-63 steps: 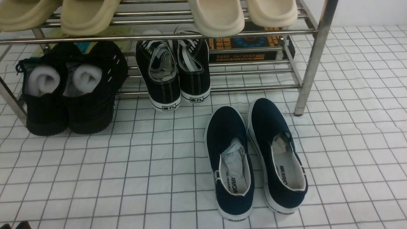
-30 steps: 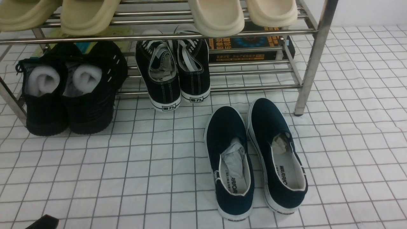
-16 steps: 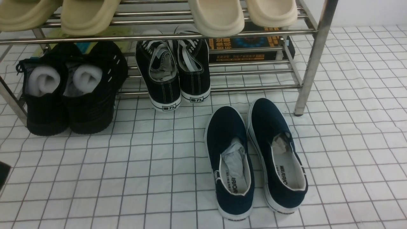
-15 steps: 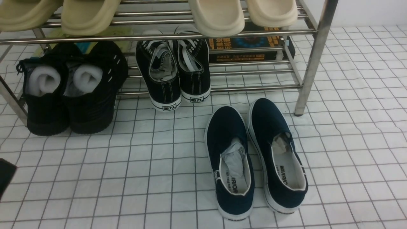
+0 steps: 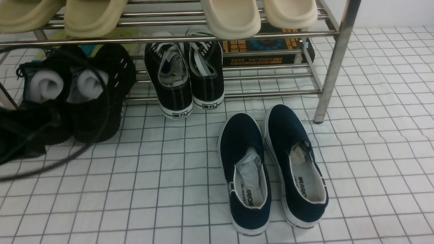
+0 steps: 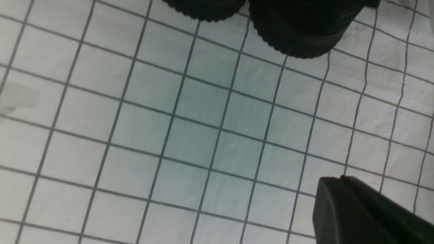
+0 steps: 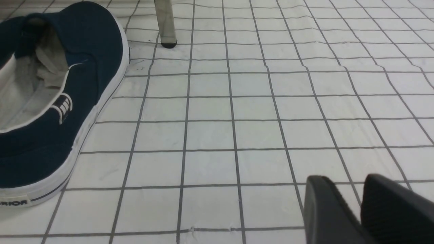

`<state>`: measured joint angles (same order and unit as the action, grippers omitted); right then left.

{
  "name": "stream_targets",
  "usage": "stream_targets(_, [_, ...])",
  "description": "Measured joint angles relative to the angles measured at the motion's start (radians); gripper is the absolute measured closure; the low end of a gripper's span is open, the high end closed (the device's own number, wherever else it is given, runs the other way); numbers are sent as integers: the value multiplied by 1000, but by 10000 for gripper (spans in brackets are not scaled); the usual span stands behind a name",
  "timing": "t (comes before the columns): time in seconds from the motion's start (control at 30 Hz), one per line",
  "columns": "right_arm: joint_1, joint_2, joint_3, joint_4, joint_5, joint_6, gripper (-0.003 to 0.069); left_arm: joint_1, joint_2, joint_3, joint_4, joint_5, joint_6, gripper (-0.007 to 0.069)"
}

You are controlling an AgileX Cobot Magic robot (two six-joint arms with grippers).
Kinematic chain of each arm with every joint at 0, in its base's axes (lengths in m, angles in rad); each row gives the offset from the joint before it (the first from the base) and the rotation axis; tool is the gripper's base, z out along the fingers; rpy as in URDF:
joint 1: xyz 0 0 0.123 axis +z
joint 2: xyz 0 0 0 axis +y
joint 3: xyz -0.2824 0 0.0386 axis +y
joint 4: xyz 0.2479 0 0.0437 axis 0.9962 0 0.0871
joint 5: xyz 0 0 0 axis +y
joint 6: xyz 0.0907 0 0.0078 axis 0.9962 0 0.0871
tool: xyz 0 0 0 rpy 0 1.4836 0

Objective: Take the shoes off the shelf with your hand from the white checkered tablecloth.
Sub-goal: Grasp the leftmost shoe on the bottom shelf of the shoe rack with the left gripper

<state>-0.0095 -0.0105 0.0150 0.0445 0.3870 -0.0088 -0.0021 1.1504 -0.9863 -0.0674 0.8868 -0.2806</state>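
Fingers (image 6: 366, 213) of the left gripper (image 5: 23, 134) are shut together; the right gripper (image 7: 349, 184) is sitting partly open. Beyond, the shoes (image 5: 84, 113) are leaning off the shelf (image 5: 334, 64) at the white checkered tablecloth's (image 5: 152, 176) far-left corner. The left should be spreading wide around one heel.

Left end effector (image 5: 20, 135) low, half-seen; right end effector (image 7: 352, 184) — partly open

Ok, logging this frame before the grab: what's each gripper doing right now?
Left gripper: shut.
Right gripper: partly open, holding nothing.
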Motion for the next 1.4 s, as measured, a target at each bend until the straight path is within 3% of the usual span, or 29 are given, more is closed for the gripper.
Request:
stream_targets(0.2, [0, 0, 0, 0, 0, 0, 459, 0, 159, -223, 134, 55, 12, 622])
stream_targets(0.3, [0, 0, 0, 0, 0, 0, 454, 0, 204, -280, 231, 34, -76, 619])
stream_targets(0.5, [0, 0, 0, 0, 0, 0, 449, 0, 278, -296, 283, -23, -194, 568])
stream_targets(0.67, [0, 0, 0, 0, 0, 0, 446, 0, 407, -306, 395, -54, -239, 372])
stream_targets(0.7, [0, 0, 0, 0, 0, 0, 446, 0, 414, -309, 407, -55, -249, 362])
stream_targets(0.77, [0, 0, 0, 0, 0, 0, 442, 0, 452, -327, 489, -69, -339, 244])
stream_targets(0.87, [0, 0, 0, 0, 0, 0, 439, 0, 482, -338, 571, -76, -453, 143])
stream_targets(1.0, [0, 0, 0, 0, 0, 0, 435, 0, 521, -342, 620, -76, -545, 87])
stream_targets(1.17, [0, 0, 0, 0, 0, 0, 428, 0, 572, -342, 624, -79, -564, 101])
stream_targets(1.27, [0, 0, 0, 0, 0, 0, 428, 0, 594, -342, 622, -87, -568, 203])
stream_targets(1.37, [0, 0, 0, 0, 0, 0, 427, 0, 597, -342, 598, -67, -567, 404])
stream_targets(1.4, [0, 0, 0, 0, 0, 0, 427, 0, 596, -342, 596, -67, -567, 420])
